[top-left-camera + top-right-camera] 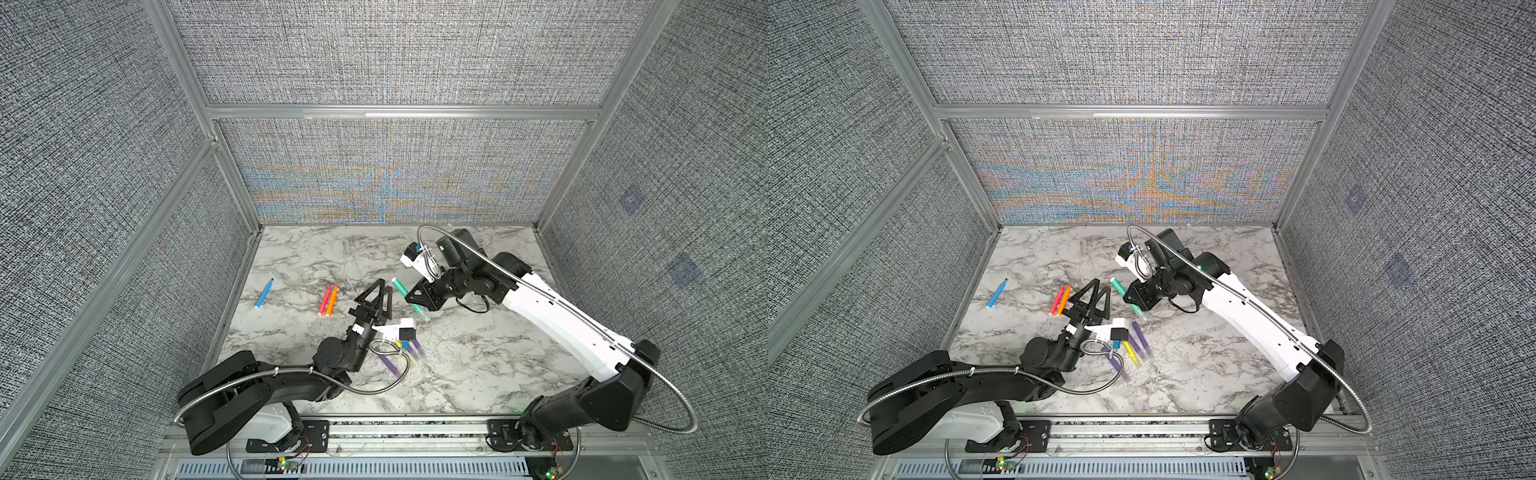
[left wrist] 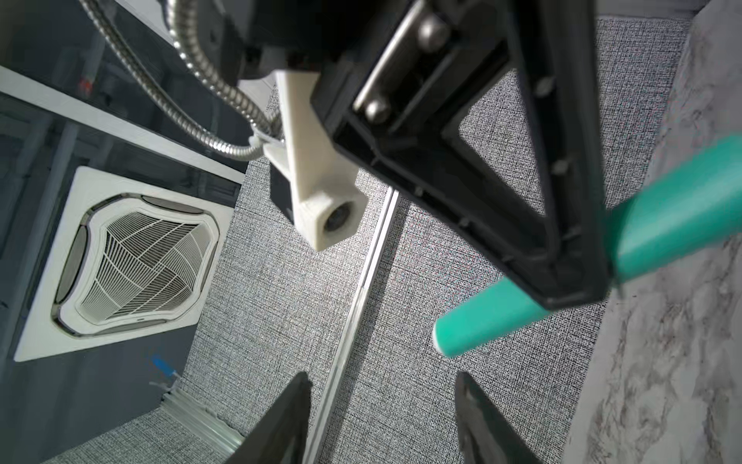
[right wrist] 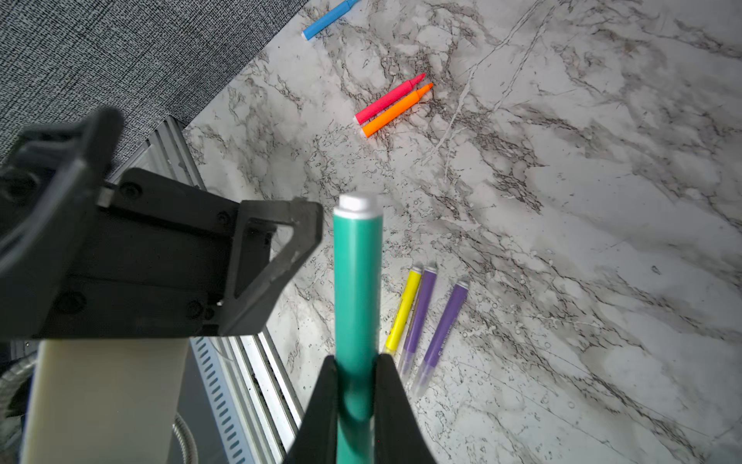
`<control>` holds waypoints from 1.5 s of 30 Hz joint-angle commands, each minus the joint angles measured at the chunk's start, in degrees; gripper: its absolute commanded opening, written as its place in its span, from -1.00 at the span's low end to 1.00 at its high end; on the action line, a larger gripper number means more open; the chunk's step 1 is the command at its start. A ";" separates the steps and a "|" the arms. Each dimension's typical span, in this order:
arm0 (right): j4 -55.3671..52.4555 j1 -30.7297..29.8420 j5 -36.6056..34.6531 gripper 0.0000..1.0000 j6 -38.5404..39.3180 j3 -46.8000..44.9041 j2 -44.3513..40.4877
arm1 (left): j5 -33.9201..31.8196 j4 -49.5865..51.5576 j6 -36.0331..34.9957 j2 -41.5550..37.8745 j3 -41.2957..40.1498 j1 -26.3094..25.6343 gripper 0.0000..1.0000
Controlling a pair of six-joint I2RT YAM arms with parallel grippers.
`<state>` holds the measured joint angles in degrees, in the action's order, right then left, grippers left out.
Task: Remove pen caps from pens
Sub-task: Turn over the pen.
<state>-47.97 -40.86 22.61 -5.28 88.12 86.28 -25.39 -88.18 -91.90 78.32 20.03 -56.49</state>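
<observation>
My right gripper (image 1: 409, 297) (image 3: 356, 359) is shut on the barrel of a teal pen (image 1: 401, 289) (image 3: 357, 281), held above the marble. The pen's white back end (image 3: 356, 203) points toward my left gripper. Its clear pen cap (image 1: 424, 316) (image 1: 1140, 313) sticks out below the right jaws and is hidden in the right wrist view. My left gripper (image 1: 385, 285) (image 2: 383, 375) is open and empty. The teal pen's end (image 2: 482, 325) lies just beyond one of its fingertips, not between the jaws.
A blue pen (image 1: 264, 293) lies far left, and a pink-red pen (image 1: 325, 298) and orange pen (image 1: 331, 300) lie side by side, all with bare tips. A yellow pen (image 3: 403, 311) and three purple pens (image 3: 445, 321) with clear caps lie near the left wrist.
</observation>
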 commanded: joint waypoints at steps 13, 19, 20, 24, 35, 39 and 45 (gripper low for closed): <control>-4.57 -3.76 -1.33 -1.00 1.85 6.49 3.18 | 0.53 -5.16 -6.09 5.12 4.14 -0.55 -0.25; -4.41 -3.83 -1.93 -1.00 1.98 6.57 3.26 | -0.27 -5.16 -5.82 5.81 4.14 -0.49 -0.90; -4.41 -3.83 -2.25 -1.00 2.03 6.63 3.21 | -0.36 -5.16 -5.76 5.67 4.09 -0.55 -0.93; -5.23 -3.70 -3.59 -1.00 2.50 7.63 3.00 | -1.22 -5.16 -4.77 4.81 3.81 -0.50 -1.00; 0.39 -1.43 -23.10 0.31 1.66 10.39 -14.07 | 0.74 5.06 19.78 -2.67 0.37 -0.76 -1.00; 6.75 -1.44 -21.23 0.36 3.51 3.00 -21.97 | 21.32 47.04 44.63 -17.82 4.61 3.28 -1.00; 13.61 -1.41 -18.02 0.35 4.94 -7.73 -27.25 | 61.98 72.09 67.54 -31.25 13.00 19.62 -1.00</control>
<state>-40.88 -42.33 2.68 -1.61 83.24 60.40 13.74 -34.04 -39.72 49.21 30.48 -39.64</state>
